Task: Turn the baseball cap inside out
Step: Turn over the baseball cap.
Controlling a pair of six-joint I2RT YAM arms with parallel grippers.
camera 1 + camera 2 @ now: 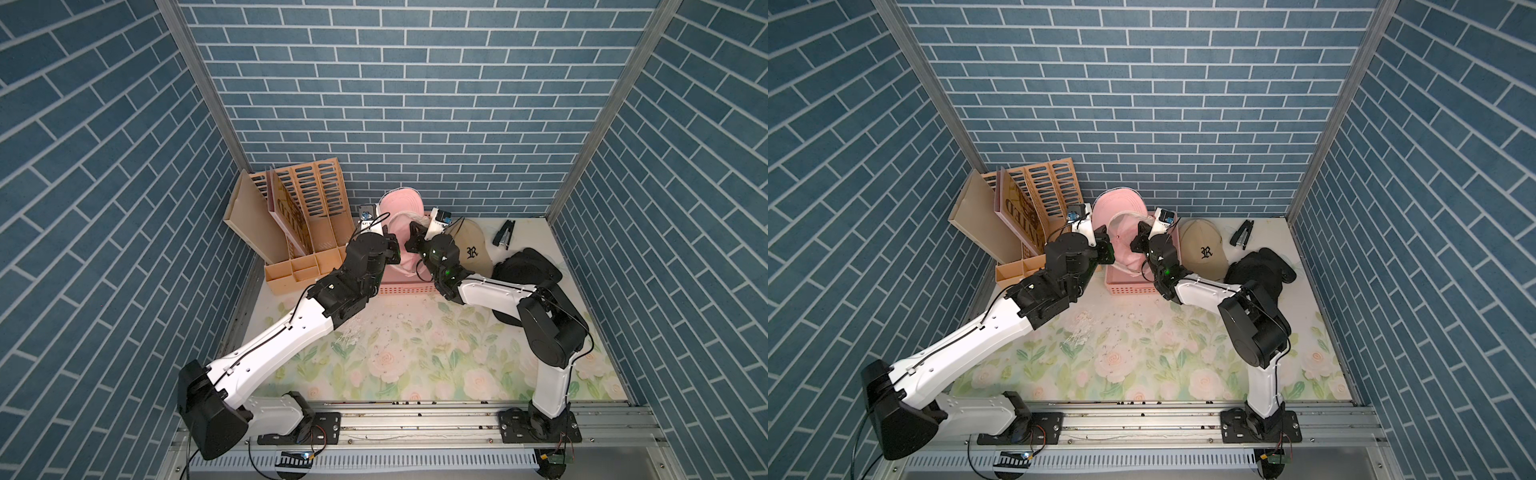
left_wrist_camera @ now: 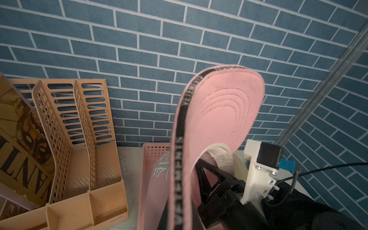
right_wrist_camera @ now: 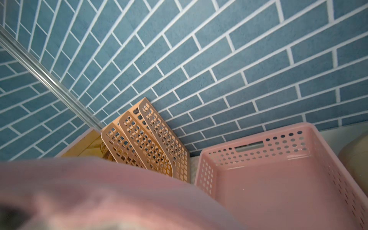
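Pink cloth fills the middle of the scene: one pink baseball cap (image 1: 401, 203) is held up off the table (image 1: 415, 353), above the single pink basket (image 1: 405, 287) that stands at the far side near the back wall. Its brim points up and away, and black lettered tape runs along the brim's edge in the left wrist view (image 2: 225, 111).

Two arms reach in from the near rail, one on each side of the cap. The left gripper (image 1: 394, 252) is clenched on the crown fabric at the cap's left side. The right gripper (image 1: 412, 239) is clenched too, its black fingers (image 2: 207, 175) tucked inside the cap by the pale sweatband. In the right wrist view the cap is only a blurred pink mass (image 3: 99, 189) close to the lens, with the basket (image 3: 249, 151) beside it.

Three caps can be counted in all. Besides the pink one, a beige cap (image 1: 471, 245) with a black letter lies just right of the basket, and a black cap (image 1: 528, 266) lies further right, beside the right arm. One black stapler (image 1: 504, 234) sits at the far right. One peach file organiser (image 1: 307, 199) stands in the far left corner, with one lettered sheet leaning in it.
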